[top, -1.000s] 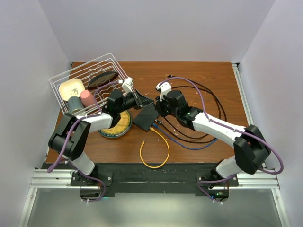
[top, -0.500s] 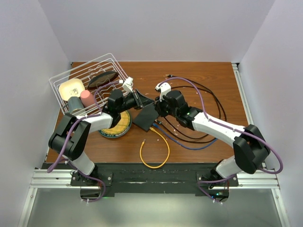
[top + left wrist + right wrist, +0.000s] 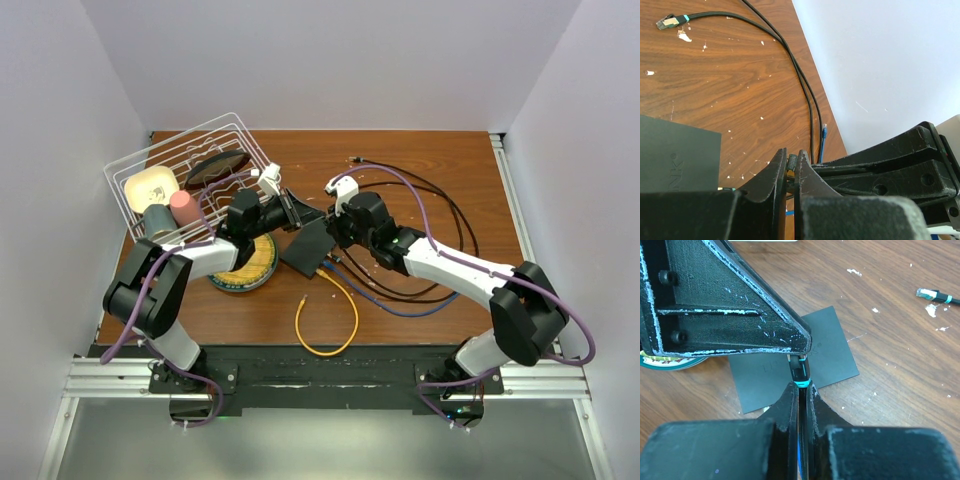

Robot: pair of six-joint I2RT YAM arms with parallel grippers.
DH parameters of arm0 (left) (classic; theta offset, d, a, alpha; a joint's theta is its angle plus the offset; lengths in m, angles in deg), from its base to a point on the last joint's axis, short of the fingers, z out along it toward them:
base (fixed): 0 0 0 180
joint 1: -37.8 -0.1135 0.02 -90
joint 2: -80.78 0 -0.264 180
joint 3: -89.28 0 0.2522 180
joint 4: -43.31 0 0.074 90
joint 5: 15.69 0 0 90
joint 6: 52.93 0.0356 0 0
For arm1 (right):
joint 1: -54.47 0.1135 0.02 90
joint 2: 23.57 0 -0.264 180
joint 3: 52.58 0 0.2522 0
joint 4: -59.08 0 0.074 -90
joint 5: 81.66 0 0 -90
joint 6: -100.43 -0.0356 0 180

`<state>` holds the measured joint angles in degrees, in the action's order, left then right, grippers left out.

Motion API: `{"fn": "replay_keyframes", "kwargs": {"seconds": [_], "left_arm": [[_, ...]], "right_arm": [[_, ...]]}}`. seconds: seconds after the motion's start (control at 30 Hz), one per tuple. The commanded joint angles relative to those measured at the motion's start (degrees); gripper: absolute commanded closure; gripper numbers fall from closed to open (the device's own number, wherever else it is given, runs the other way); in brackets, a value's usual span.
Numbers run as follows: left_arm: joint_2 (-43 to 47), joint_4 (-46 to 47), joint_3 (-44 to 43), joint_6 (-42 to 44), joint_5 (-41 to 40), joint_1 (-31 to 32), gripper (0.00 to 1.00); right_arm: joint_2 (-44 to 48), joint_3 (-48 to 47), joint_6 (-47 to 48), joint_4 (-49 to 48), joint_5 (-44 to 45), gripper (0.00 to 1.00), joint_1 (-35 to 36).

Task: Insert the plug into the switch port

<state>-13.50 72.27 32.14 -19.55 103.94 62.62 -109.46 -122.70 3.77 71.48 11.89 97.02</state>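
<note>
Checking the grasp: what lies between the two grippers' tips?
The teal-banded plug, spanning right gripper to left gripper; the right wrist view shows it.

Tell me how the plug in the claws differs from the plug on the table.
The held plug is pinched in the right gripper; the loose plug lies untouched on the table. The held plug is by the black switch; the loose plug sits on bare wood. Both are black with a teal band.

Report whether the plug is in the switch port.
Out: the right tool holds the plug over the switch's flat top, no port around it.
</note>
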Motion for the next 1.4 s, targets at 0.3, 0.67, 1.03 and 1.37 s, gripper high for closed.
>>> {"fn": "replay_keyframes", "kwargs": {"seconds": [0.3,0.67,1.03,1.37], "left_arm": [[3.40,-0.08,-0.13,3.53,-2.29,-0.47,0.41],[4.99,-18.79,-4.60,18.20,-13.97,-1.62,0.06],[-4.23,-28.66,-11.02,27.18,-20.23,-1.62,0.04],[-12.85,-26.47,-15.16,29.11,-14.17,-1.53,0.04]], "right_arm": [[3.26,0.46,2.43,1.10,4.45,1.00,0.61],[7.14,3.53,2.97,5.76,7.62,1.00,-0.18],[4.85,3.89,0.42,7.25,-8.72,1.00,-8.61],[-2.35,1.08,1.56,12.34,-16.56,1.00,-11.96]]}}
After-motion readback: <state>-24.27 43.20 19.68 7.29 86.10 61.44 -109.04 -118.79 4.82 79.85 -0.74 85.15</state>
